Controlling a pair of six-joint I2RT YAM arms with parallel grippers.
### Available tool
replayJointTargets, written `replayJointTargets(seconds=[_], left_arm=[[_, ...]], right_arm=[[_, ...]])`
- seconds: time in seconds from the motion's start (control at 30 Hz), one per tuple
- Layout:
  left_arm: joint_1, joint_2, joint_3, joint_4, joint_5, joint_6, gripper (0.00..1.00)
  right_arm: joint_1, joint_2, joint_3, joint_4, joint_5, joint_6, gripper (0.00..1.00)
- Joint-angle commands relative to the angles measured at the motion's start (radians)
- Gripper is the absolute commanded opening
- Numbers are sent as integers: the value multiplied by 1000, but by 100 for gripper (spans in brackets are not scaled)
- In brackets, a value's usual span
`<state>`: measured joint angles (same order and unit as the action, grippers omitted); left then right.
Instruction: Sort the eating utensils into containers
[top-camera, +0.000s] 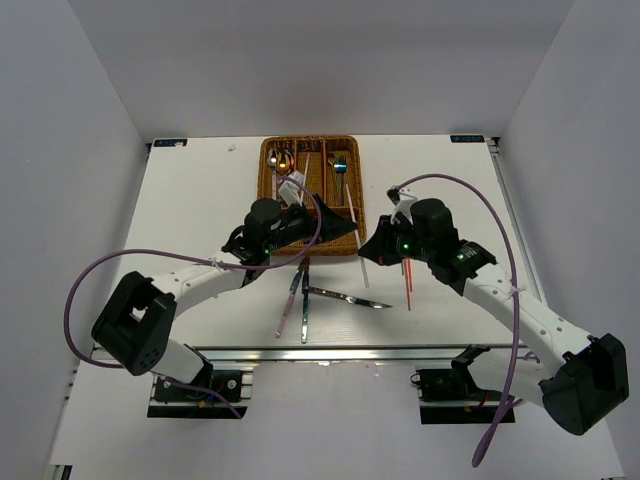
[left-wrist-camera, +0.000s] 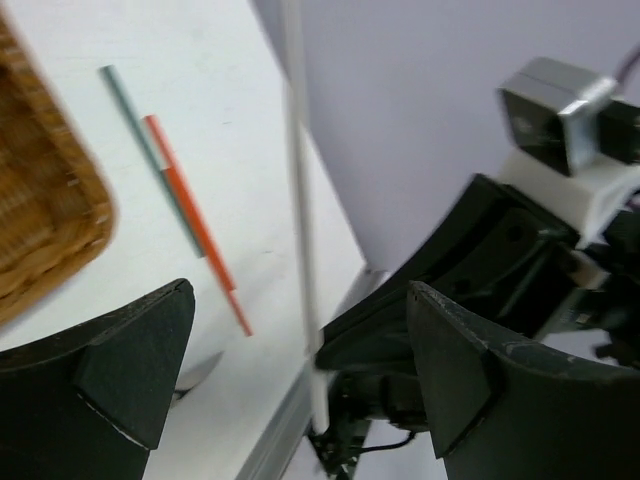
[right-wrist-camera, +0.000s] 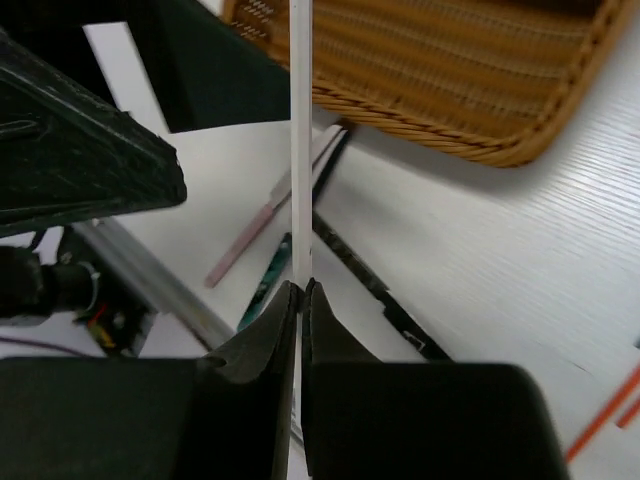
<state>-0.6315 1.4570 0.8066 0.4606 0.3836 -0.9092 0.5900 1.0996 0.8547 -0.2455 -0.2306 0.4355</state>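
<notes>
Fingers of the right gripper (right-wrist-camera: 301, 290) are pressed together on the white chopstick (right-wrist-camera: 300, 130), pinching it partway along its length, so most of the shaft sticks out ahead toward the wicker tray (right-wrist-camera: 480, 80). The pinch keeps the thin stick stiff and aimed, probably for setting it into a slot or passing it across. The left gripper (left-wrist-camera: 300, 300) has its fingers wide apart on either side of the same stick without touching it, which looks like readiness to receive or steady it. From above, the chopstick's long axis runs far to near beside the tray's right edge. It lies roughly parallel to the long slots, with the near end slanting slightly rightward. A red chopstick (left-wrist-camera: 195, 225) and a green chopstick (left-wrist-camera: 140, 120) lie together on the table, outside the tray.
</notes>
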Motion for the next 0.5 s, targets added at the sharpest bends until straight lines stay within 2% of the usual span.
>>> replayJointTargets(seconds=[0.0,0.1,0.17,0.2,0.23,0.27,0.3,0.33,0.4,0.43,0.47], left_arm=[[-11,6,0,193,75,-75,95],[-14,28,0,217,83,-85,94],[-14,37,-7,240,86,-89,86],[-14,42,-7,250,90,-91,61],[-14,48,-3,242,89,-88,47],[-14,54,9,231,89,-82,42],[-14,71,17,199,86,-73,41],[-14,80,26,182,83,-54,32],[-14,107,51,144,80,-36,20],[-14,114,63,127,77,-13,4],[-14,121,80,101,66,6,1]], right_arm=[[4,6,33,66,-174,31,0],[4,11,52,83,-219,42,0],[4,19,61,87,-248,49,0],[4,22,60,100,-268,52,0],[4,16,55,116,-272,58,0],[4,3,38,136,-279,74,0],[2,-1,38,158,-294,78,0],[4,-3,37,166,-303,80,0],[4,-6,41,172,-305,83,0],[4,-6,44,166,-300,78,0],[2,-4,49,147,-280,74,13]])
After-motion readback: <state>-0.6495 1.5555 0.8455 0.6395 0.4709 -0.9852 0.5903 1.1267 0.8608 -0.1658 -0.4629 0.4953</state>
